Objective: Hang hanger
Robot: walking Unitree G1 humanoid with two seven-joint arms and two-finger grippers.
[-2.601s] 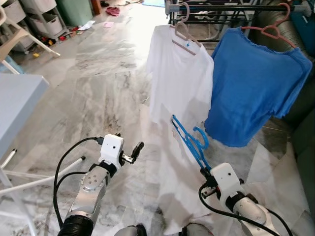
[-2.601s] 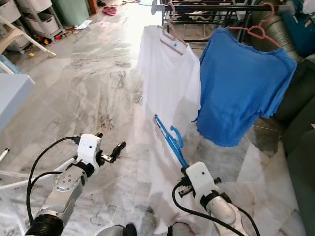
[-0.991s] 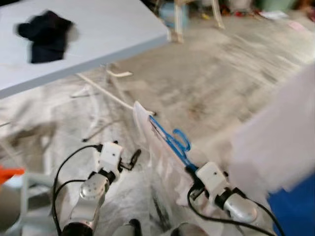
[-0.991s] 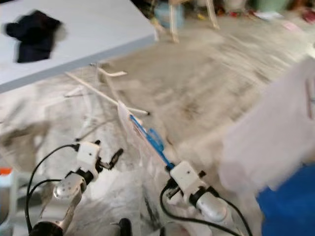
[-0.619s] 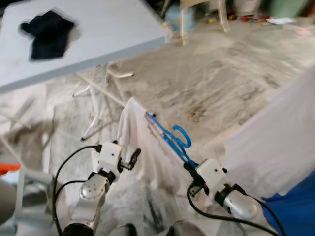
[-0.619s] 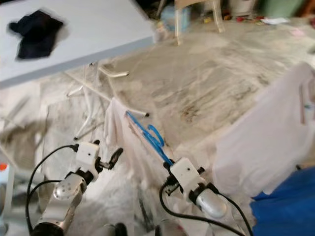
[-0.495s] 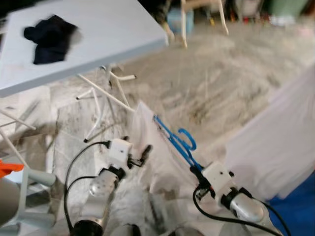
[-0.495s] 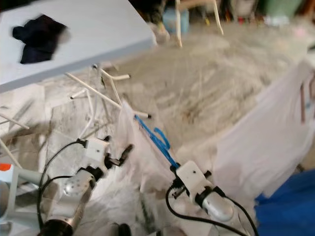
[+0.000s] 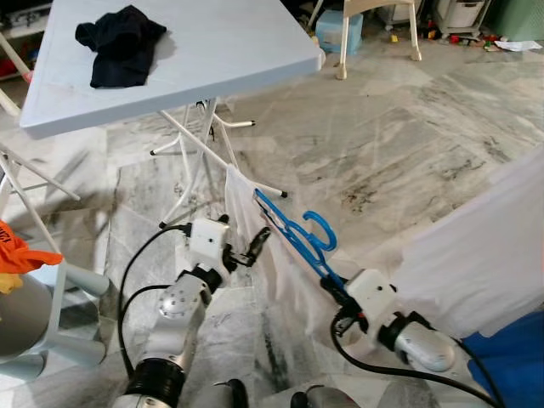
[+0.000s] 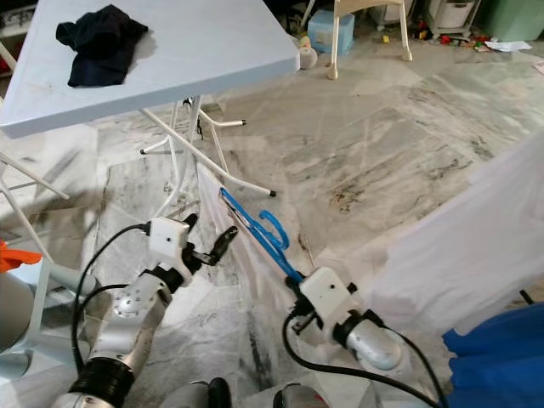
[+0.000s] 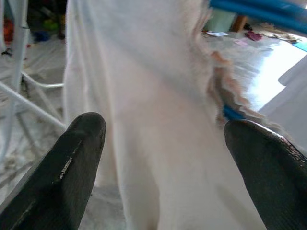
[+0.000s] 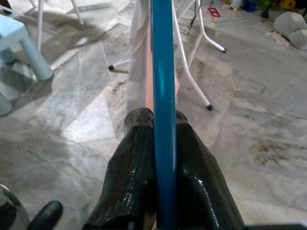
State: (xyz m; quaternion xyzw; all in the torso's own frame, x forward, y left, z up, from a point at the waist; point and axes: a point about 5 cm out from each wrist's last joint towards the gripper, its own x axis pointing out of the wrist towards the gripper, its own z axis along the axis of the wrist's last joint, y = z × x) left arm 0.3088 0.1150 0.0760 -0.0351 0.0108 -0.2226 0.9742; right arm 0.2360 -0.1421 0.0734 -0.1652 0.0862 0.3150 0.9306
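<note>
While the right gripper (image 9: 330,283) clamps the blue hanger (image 9: 293,235) draped with a white cloth (image 9: 255,234), the left gripper (image 9: 255,245) waits spread beside it, table (image 9: 212,51) at eleven o'clock, bare floor (image 9: 408,144) toward one.

Grey-veined marble floor (image 9: 408,127) fills most of the frame, brightly lit. At upper left stands a pale blue folding table (image 9: 229,42) on white legs (image 9: 191,153), a dark cloth (image 9: 119,42) on its top. A white chair (image 9: 374,17) and blue box (image 9: 338,30) sit at top centre. A stool (image 9: 68,280) shows at lower left.
</note>
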